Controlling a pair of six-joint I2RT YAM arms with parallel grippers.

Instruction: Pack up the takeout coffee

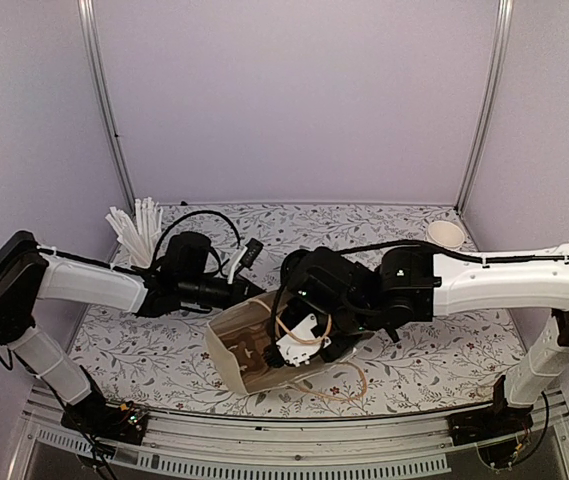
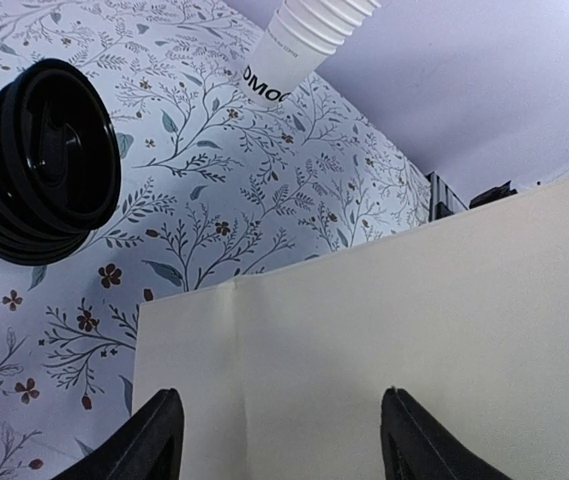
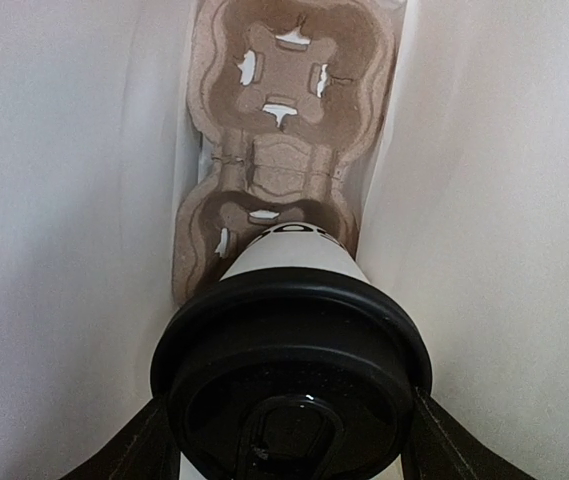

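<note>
Here the right tool [image 3: 292,442] clamps the black-lidded white paper cup [image 3: 289,365] inside the cream paper bag [image 3: 64,250] — seen only from the right wrist; the left tool [image 2: 276,440] gapes against the bag.

The takeout coffee [image 3: 286,262] runs off the bottom edge, its lid [image 3: 292,345] hiding most of its lettering. The cup stack [image 2: 302,45] is cut off at the top.

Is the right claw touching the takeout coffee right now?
Touching. The right wrist view shows the right claw with a finger pressed against each side of the takeout coffee at its black lid.
</note>
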